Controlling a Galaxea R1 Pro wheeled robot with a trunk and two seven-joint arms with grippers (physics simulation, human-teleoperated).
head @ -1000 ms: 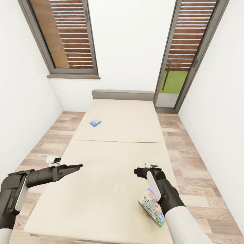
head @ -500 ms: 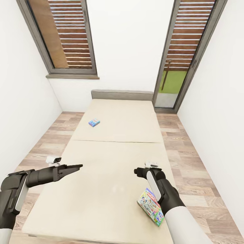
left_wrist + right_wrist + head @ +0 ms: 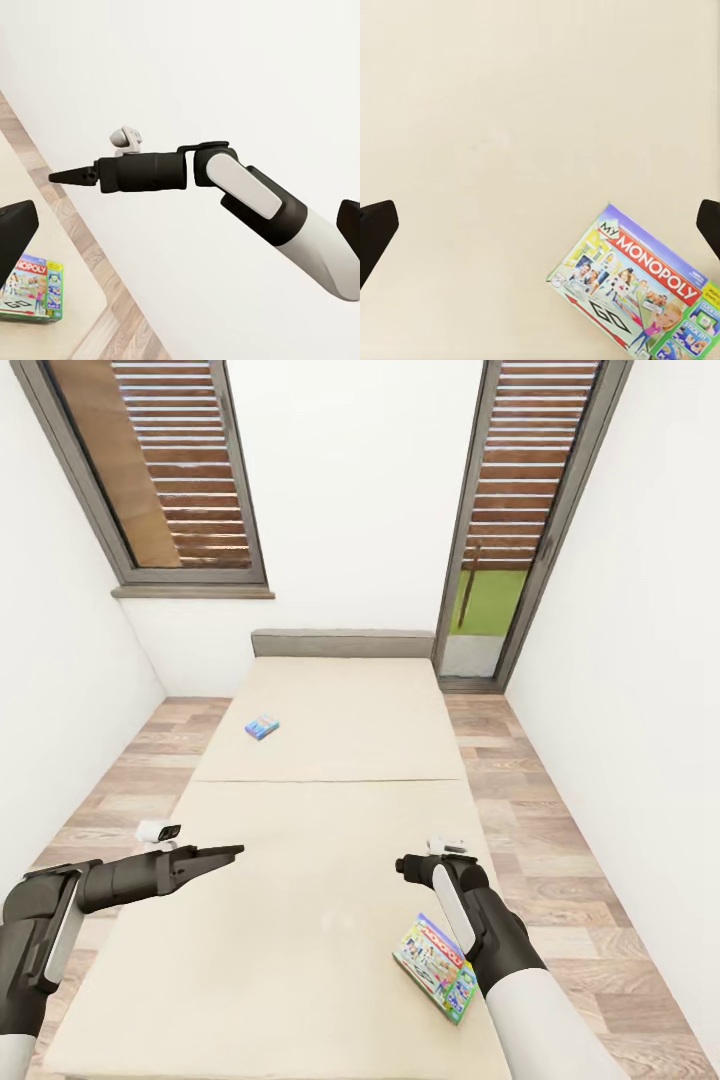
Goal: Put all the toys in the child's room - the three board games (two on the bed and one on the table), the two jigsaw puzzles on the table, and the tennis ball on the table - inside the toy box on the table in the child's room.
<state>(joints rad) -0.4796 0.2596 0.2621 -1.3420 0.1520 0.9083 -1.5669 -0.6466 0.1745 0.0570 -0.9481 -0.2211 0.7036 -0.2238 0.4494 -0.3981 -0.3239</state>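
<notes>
**Bed ahead, two game boxes on the mattress**

The bed (image 3: 330, 800) is a wide beige mattress in two smooth sections with a grey headboard; strips of wood-plank floor (image 3: 560, 840) run along both its long sides, between it and the white walls. The Monopoly box (image 3: 432, 967), flat and brightly printed, lies at the bed's near right edge, partly hidden by the right arm. The small blue box (image 3: 262, 727) lies on the far section, near the bed's left edge; its print is too small to read. The left gripper (image 3: 225, 852) has its fingers wide apart. The right gripper (image 3: 405, 863) hovers over the bed beside the Monopoly box, fingers apart.
</notes>
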